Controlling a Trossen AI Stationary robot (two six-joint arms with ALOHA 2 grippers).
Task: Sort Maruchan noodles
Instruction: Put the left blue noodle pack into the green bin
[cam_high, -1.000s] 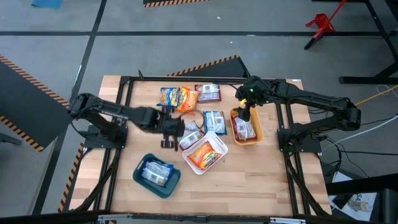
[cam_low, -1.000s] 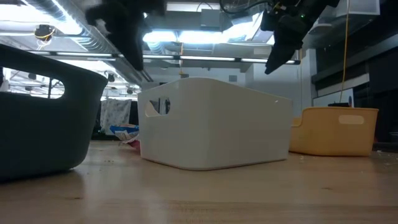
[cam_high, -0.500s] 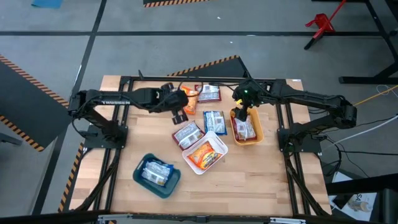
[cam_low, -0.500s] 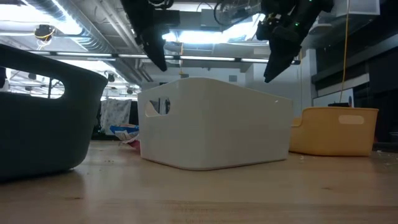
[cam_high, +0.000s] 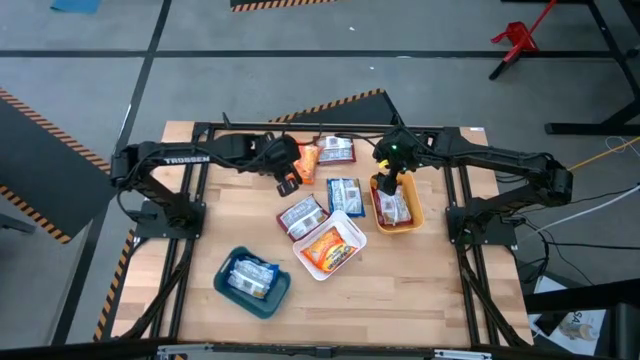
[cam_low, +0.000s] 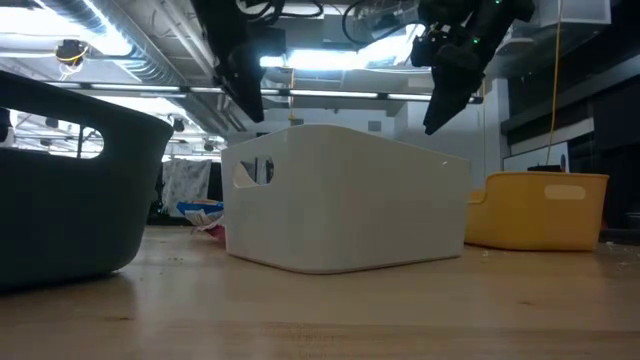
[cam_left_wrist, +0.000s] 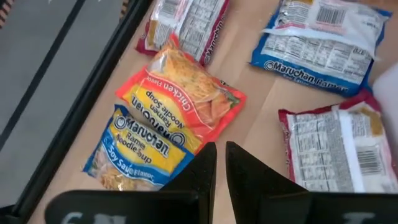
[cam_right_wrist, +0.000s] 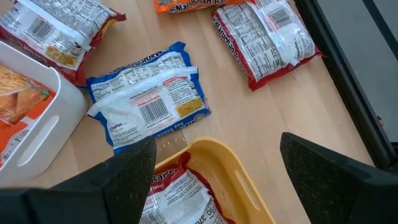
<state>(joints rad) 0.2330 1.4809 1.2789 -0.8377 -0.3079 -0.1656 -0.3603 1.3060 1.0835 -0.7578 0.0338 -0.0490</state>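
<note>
The nearly closed, empty left gripper (cam_left_wrist: 214, 177) should open wide, then drop squarely over the glossy orange chicken-flavour packet (cam_left_wrist: 186, 99) on the bench.

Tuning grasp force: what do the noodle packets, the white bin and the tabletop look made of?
Noodle packets, e.g. the orange packet: thin glossy plastic film, judging by its crinkles and glare. White bin: looks like smooth, matte moulded plastic, with rounded corners and a cut-out handle. Tabletop: pale wood, with visible plank seams and grain.
</note>
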